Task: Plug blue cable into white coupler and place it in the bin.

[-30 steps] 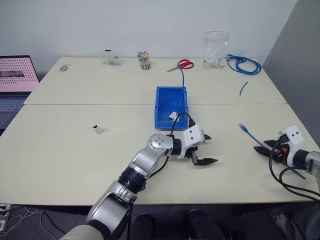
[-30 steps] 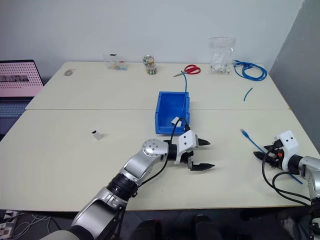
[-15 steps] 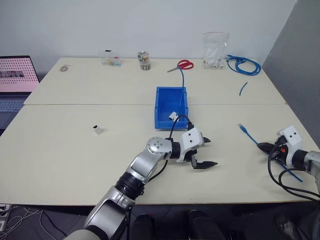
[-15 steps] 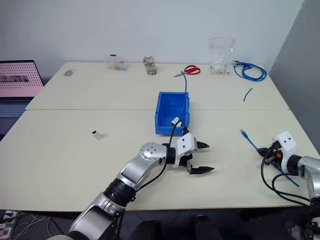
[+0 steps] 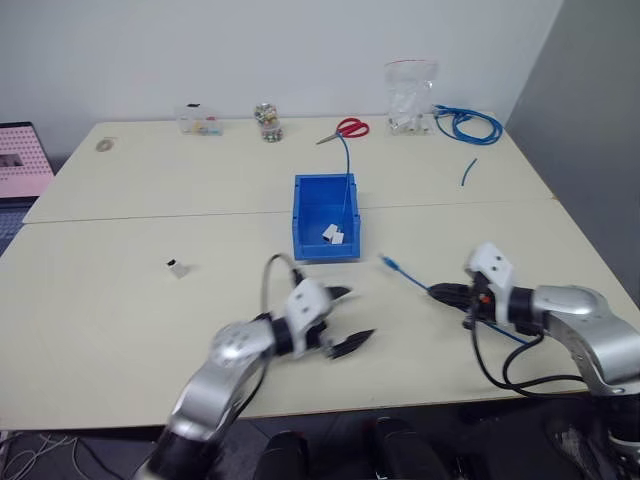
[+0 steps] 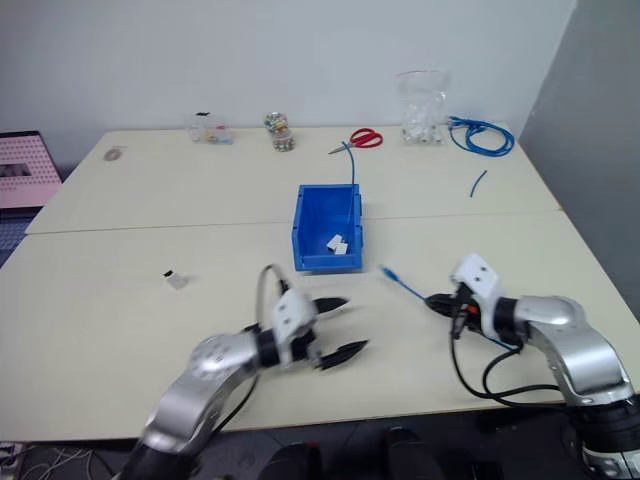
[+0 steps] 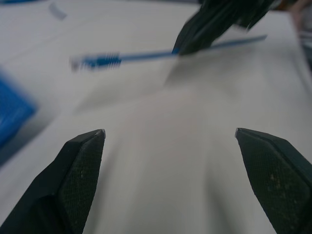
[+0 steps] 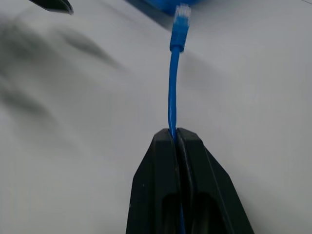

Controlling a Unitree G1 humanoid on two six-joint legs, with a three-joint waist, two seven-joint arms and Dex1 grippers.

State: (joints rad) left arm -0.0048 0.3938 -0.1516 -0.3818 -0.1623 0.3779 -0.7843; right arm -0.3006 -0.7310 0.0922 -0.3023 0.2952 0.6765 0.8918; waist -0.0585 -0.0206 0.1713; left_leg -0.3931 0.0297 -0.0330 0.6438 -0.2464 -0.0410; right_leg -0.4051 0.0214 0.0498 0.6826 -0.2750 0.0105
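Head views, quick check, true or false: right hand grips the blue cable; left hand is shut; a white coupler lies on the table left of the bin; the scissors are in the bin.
1. The right hand is shut on the blue cable. True.
2. The left hand is shut. False: it is open and holds nothing.
3. A white coupler lies on the table left of the bin. True.
4. The scissors are in the bin. False: they lie on the table behind it.

One bin [image 5: 310,215]; two white couplers inside it [image 5: 332,234]; one small white block [image 5: 177,268] on the table; one pair of scissors [image 5: 345,129]; one jar [image 5: 266,122]; two grippers [image 5: 340,322] [image 5: 440,292].
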